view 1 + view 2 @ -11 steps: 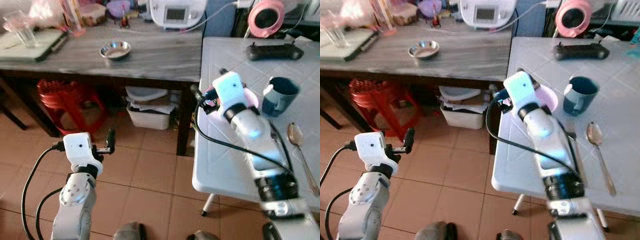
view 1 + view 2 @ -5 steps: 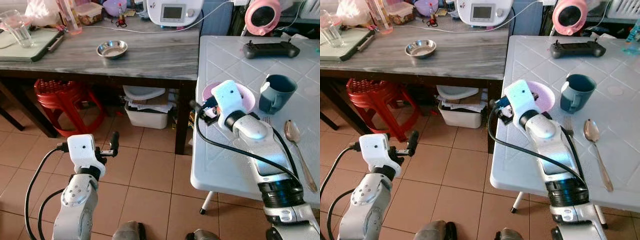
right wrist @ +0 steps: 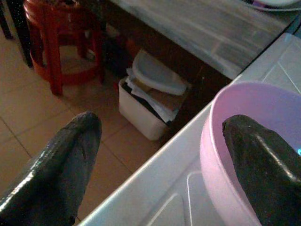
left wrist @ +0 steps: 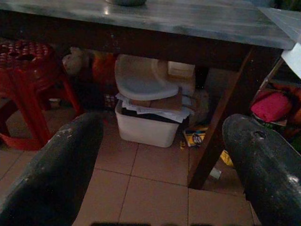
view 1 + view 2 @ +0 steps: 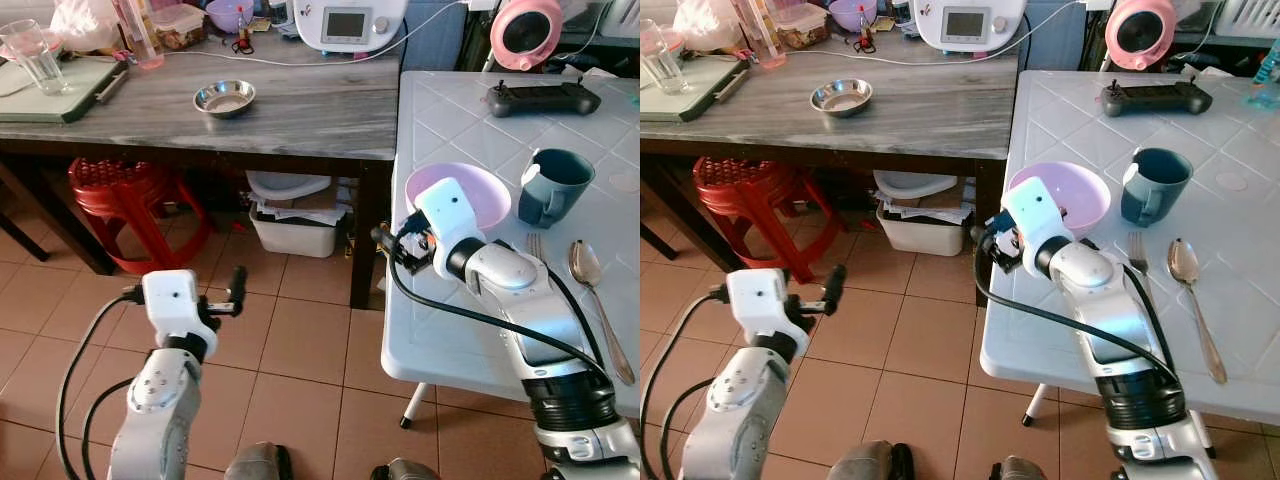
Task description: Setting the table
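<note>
A pink bowl (image 5: 478,188) stands upright on the white table (image 5: 450,330) near its left edge. My right gripper (image 5: 392,240) is open and sits at that table edge, just left of the bowl. In the right wrist view the bowl (image 3: 244,122) lies beside one of the fingers (image 3: 263,160), with nothing held. A dark blue mug (image 5: 555,185) stands right of the bowl. A fork (image 5: 535,243) and a spoon (image 5: 592,275) lie in front of the mug. My left gripper (image 5: 237,287) hangs open over the floor.
A grey wooden table (image 5: 300,110) to the left carries a steel bowl (image 5: 225,98), a glass and a white appliance. Under it are a red stool (image 5: 125,190) and a white bin (image 5: 295,225). A black controller (image 5: 540,97) lies at the white table's back.
My right gripper has come down at the pink bowl's left rim, and the bowl now stands uncovered. The left arm has barely moved.
</note>
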You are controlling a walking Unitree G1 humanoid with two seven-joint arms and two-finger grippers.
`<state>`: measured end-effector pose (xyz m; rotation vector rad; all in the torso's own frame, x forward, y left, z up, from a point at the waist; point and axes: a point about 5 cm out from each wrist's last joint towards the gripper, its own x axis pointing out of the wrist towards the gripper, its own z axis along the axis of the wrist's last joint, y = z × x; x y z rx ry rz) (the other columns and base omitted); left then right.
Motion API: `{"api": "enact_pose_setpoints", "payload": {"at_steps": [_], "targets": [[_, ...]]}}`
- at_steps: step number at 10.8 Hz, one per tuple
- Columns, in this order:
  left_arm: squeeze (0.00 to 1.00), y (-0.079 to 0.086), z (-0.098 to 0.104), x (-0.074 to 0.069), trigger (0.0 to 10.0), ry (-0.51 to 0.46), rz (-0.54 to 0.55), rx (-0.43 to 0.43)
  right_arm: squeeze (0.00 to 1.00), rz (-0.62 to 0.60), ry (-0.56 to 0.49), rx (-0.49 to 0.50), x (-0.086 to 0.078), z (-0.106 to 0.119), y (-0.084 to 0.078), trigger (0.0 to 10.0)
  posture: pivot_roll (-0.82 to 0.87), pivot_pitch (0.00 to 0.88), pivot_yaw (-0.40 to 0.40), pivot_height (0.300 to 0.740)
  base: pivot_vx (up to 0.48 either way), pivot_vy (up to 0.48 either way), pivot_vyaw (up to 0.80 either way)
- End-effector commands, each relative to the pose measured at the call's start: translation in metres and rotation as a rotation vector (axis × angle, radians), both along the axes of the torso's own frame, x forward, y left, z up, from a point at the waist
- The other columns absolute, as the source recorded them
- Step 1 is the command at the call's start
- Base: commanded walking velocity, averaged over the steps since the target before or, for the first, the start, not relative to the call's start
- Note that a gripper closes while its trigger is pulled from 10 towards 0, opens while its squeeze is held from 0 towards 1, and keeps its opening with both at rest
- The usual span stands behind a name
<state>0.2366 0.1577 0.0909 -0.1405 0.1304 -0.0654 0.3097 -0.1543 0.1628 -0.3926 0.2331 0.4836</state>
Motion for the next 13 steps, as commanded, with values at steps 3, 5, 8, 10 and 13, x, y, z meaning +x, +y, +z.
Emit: {"api": "enact_pose_setpoints", "payload": {"at_steps": [3,5,8,10,13], "targets": [[0.00,0.002,-0.001,-0.003,10.0,0.016,-0.005,0.004,0.00,-0.004,0.017,-0.056,0.002,-0.001,-0.006,10.0,0.00,0.078,0.065,0.740,0.000,0.000,0.00],[0.00,0.001,-0.002,-0.003,10.0,0.020,-0.009,0.003,0.00,-0.013,0.020,-0.099,0.009,0.001,-0.015,10.0,0.00,0.081,0.063,0.740,0.000,0.000,0.00],[0.00,0.000,-0.002,-0.005,10.0,0.021,-0.004,-0.003,0.00,0.017,0.073,-0.152,0.016,-0.003,-0.023,0.0,0.00,0.095,0.053,0.740,0.000,0.000,0.00],[0.00,0.000,-0.003,-0.006,10.0,0.026,-0.003,-0.003,0.00,0.049,0.098,-0.185,0.017,-0.009,-0.026,0.0,0.01,0.095,0.058,0.740,0.000,0.000,0.00],[0.00,0.004,0.000,-0.003,10.0,0.020,-0.008,0.010,0.00,0.071,0.116,-0.211,0.019,-0.016,-0.030,0.0,0.03,0.093,0.071,0.740,0.000,0.000,0.00]]}}
